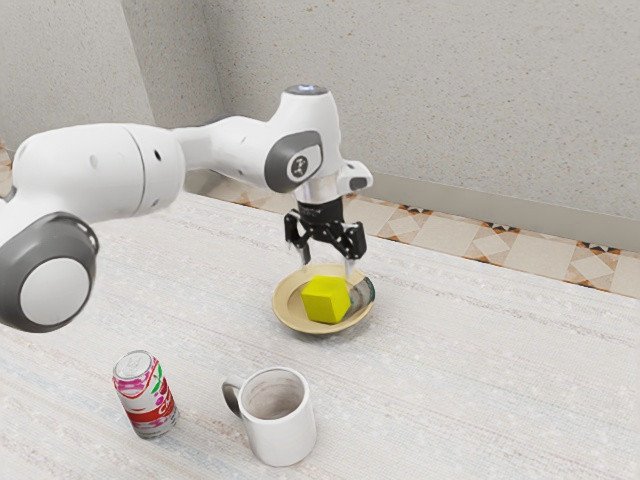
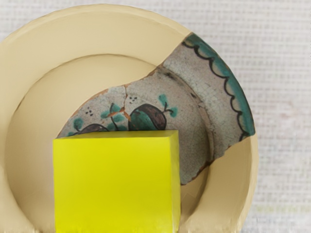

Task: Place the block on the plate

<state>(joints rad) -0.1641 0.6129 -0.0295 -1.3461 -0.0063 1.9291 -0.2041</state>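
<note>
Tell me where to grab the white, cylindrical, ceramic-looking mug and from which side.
I'd bring the claw straight down onto the mug, gripping its rim opposite the curved grey handle. The mug stands upright with its mouth facing up, so the claw could likely straddle that thin wall.

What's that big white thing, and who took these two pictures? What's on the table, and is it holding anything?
The big white thing is a robot arm, drawn by a computer. At its end is a black gripper, which works a bit like your finger and thumb.

One picture is seen from beside the arm. The other is from a camera on its hand, looking at the plate.

The table has a can, a white mug and the tan plate, which has a painted grey-green patch. On the plate sits a yellow block.

The gripper is open just above the block, so it isn't holding anything.
</note>
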